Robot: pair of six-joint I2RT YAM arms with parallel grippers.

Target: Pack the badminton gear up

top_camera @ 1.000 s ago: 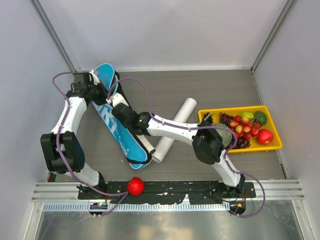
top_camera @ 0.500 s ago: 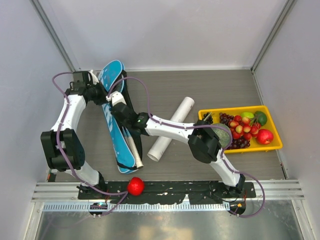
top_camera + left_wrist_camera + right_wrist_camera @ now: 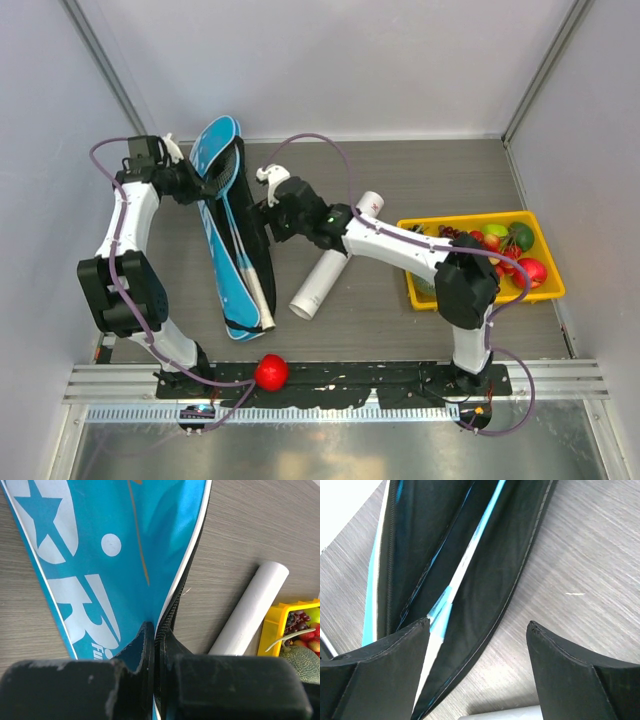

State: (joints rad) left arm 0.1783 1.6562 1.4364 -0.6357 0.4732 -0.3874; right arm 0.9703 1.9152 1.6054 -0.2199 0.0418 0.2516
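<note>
The blue racket bag (image 3: 217, 262) lies at the left of the table with its mouth open and its black lining (image 3: 495, 570) showing. A light-blue racket shaft (image 3: 462, 570) runs inside it, and a pale handle (image 3: 260, 298) sticks out at the near end. My left gripper (image 3: 196, 186) is shut on the bag's zipper edge (image 3: 172, 612) and holds that flap up. My right gripper (image 3: 266, 193) hovers just right of the bag, open, with nothing between its fingers (image 3: 390, 672). The white tube (image 3: 333, 262) lies on the table to the right of the bag.
A yellow tray (image 3: 545, 295) of fruit stands at the right, partly behind the right arm. A red ball (image 3: 270, 372) rests on the rail at the near edge. Bare grey table (image 3: 420, 175) stretches behind the tube. Walls close in on the left, back and right.
My right gripper has opened, let go of the racket and drawn back out of the bag to the upper right. The bag has swung more upright with the racket inside. The tube shifted slightly.
</note>
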